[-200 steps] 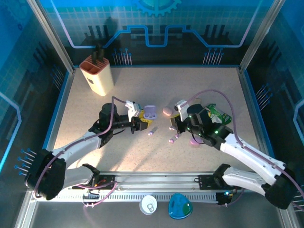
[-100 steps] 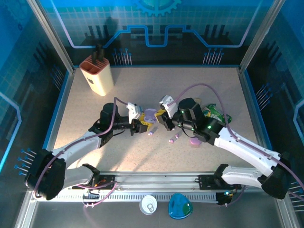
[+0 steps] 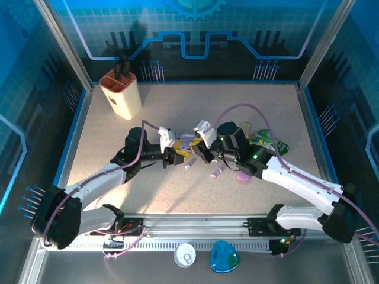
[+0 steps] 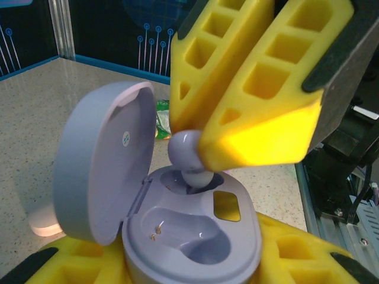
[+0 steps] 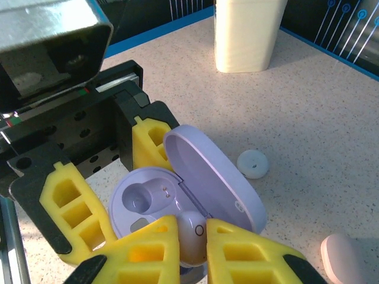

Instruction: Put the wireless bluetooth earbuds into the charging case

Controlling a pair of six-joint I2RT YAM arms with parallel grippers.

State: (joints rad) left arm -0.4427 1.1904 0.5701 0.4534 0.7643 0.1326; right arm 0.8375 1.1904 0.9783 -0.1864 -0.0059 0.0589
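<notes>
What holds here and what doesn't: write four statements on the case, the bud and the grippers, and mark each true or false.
1. The lid of the lavender case stands open. True.
2. The right gripper is empty. False: it is shut on a lavender earbud over the case.
3. The left gripper holds the case. True.
4. Both sockets of the case are filled. False: one socket lies bare.

No legible txt — charging case lid sticker blurred.
</notes>
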